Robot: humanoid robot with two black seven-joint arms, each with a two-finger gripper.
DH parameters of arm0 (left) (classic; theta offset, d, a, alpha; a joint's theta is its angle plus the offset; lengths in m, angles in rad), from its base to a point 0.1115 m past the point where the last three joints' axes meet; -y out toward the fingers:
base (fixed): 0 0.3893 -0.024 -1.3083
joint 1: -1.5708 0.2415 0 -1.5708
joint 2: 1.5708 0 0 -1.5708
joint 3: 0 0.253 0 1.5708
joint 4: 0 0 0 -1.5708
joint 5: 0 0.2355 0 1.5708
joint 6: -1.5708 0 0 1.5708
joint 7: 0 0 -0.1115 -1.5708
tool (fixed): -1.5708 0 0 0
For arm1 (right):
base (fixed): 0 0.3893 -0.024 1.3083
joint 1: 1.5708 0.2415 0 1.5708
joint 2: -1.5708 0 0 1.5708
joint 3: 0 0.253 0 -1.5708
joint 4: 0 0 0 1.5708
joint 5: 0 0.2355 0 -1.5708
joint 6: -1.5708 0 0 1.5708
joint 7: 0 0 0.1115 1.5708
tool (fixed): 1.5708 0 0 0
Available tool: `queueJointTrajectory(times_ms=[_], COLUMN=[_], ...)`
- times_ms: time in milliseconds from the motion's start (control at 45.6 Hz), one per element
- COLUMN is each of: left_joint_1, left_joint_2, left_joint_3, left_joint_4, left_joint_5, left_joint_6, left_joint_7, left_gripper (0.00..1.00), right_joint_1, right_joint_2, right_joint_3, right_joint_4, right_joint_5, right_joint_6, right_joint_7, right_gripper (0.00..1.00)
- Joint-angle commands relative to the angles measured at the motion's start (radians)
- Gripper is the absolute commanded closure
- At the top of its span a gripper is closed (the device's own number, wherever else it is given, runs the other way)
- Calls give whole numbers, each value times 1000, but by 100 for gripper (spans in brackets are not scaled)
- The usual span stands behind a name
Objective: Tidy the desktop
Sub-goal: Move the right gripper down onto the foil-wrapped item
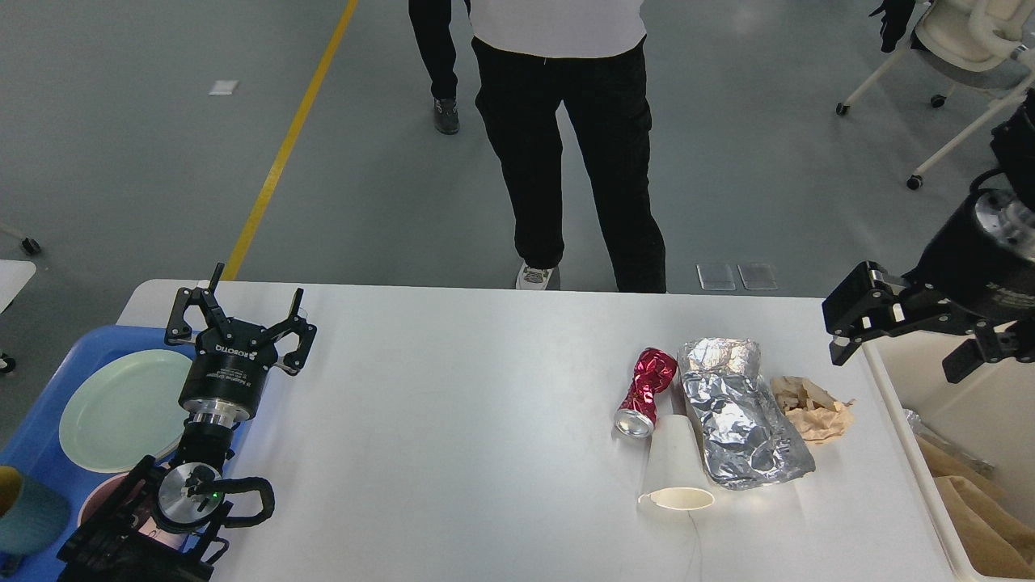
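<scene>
The white desktop (453, 420) carries a cluster of litter on its right half: a crushed red can (644, 392), a crumpled foil wrap (740, 412), a white paper cup (675, 469) lying on its side, and a wad of brown paper (818, 414). My right gripper (901, 352) hangs open and empty above the desktop's right edge, up and to the right of the brown paper. At the far left, my left gripper (238, 319) stands open and empty, pointing away over the desktop's left side.
A blue tray (40, 428) at the left holds a pale green plate (121, 408), a pink bowl (95, 501) and a teal cup (28, 513). A cream bin (962, 404) with brown paper inside stands at the right. A person (566, 137) stands at the far edge.
</scene>
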Motion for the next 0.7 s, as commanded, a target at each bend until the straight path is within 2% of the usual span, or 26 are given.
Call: queueJointTrajectory(times_ms=[0, 131, 263, 394, 504, 679], left_joint_1=[1, 0, 0, 0, 0, 0], left_joint_2=[0, 0, 0, 0, 0, 0], left_joint_3=[0, 0, 0, 0, 0, 0], left_joint_4=[1, 0, 0, 0, 0, 0], left_joint_5=[0, 0, 0, 0, 0, 0], left_joint_6=[1, 1, -1, -1, -1, -1], left_joint_7=[0, 0, 0, 0, 2, 2], left_gripper=[4, 4, 4, 4, 4, 4], right_joint_1=[37, 37, 32, -67, -222, -487], right_joint_2=[7, 41, 22, -4, -1, 2], right_joint_3=[46, 58, 57, 58, 75, 135], right_joint_4=[39, 39, 32, 19, 18, -7], right_joint_5=[54, 72, 72, 69, 72, 138], right_joint_6=[-7, -16, -21, -74, -183, -495], right_joint_7=[2, 2, 2, -1, -1, -1], right_gripper=[0, 0, 0, 0, 0, 3])
